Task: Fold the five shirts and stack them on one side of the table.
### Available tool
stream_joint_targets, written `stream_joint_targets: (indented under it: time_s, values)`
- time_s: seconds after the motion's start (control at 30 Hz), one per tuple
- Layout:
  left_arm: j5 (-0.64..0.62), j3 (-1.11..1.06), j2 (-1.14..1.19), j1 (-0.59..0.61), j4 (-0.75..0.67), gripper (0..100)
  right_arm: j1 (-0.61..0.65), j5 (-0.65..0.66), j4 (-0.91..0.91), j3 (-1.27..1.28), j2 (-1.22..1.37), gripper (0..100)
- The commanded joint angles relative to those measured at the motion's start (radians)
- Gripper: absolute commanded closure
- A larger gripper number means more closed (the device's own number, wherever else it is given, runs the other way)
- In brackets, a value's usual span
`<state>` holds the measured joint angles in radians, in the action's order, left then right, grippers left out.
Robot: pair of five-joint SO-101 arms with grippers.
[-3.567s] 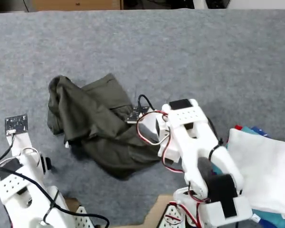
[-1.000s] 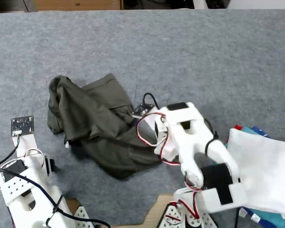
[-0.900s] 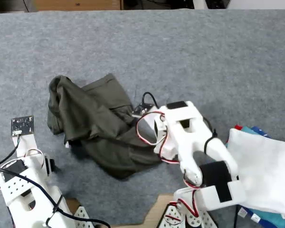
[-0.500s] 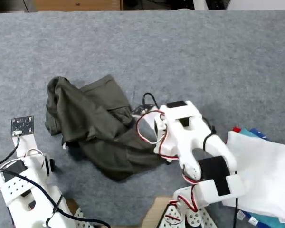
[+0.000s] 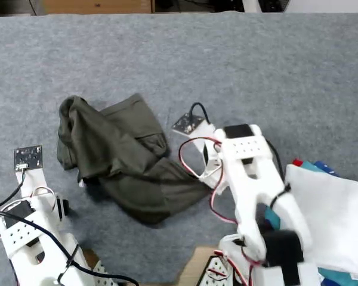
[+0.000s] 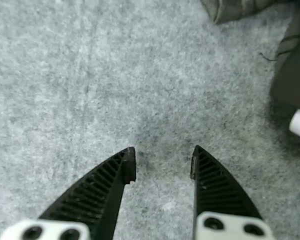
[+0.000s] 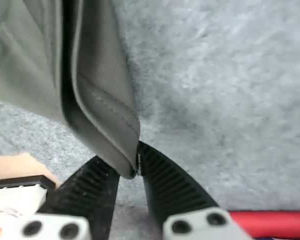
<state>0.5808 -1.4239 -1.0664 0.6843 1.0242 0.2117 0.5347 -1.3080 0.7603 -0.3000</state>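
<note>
Where the grey felt table [image 5: 256, 65] ends at the far side, a wooden strip [image 5: 95, 6] runs along the room's edge. A dark olive shirt [image 5: 119, 161] lies crumpled left of centre, bunched in thick folds with one stitched hem drawn out sideways. The right gripper [image 7: 132, 172] is nearly closed, pinching that hem's corner. The left gripper [image 6: 162, 162] stands parted and holds nothing, low over bare felt near the shirt's edge. At the table's right near corner sits a stack [image 5: 334, 220] of folded shirts, white on top, with teal, blue and red edges beneath.
</note>
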Motion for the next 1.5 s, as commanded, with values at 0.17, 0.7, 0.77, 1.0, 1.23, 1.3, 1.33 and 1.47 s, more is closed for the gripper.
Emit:
stream_joint_targets:
  time_s: [0.17,0.7,0.77,1.0,1.23,1.3,1.33,1.47]
  values:
    - [-0.011,0.018,-0.013,-0.032,0.011,81,-0.064,-0.066,0.095,-0.154,-0.15,99.3]
    - [-0.155,0.175,-0.015,-0.434,0.15,81,-0.068,-0.232,0.618,-0.17,0.295,99.3]
    - [-0.152,0.16,-0.015,-0.459,0.135,81,-0.073,-0.213,0.64,-0.183,0.344,99.3]
    - [-0.109,0.146,-0.022,-0.439,-0.069,81,-0.096,-0.201,0.638,-0.205,0.372,99.3]
    - [0.149,-0.199,-0.213,-0.405,-0.385,81,-0.097,-0.201,0.64,-0.206,0.377,99.1]
    - [0.196,-0.278,-0.318,-0.405,-0.456,81,-0.097,-0.201,0.641,-0.206,0.377,99.1]
    - [0.203,-0.276,-0.364,-0.407,-0.46,81,-0.096,-0.201,0.641,-0.206,0.377,99.1]
    - [0.245,-0.275,-0.527,-0.413,-0.324,81,-0.096,-0.201,0.641,-0.208,0.377,99.0]
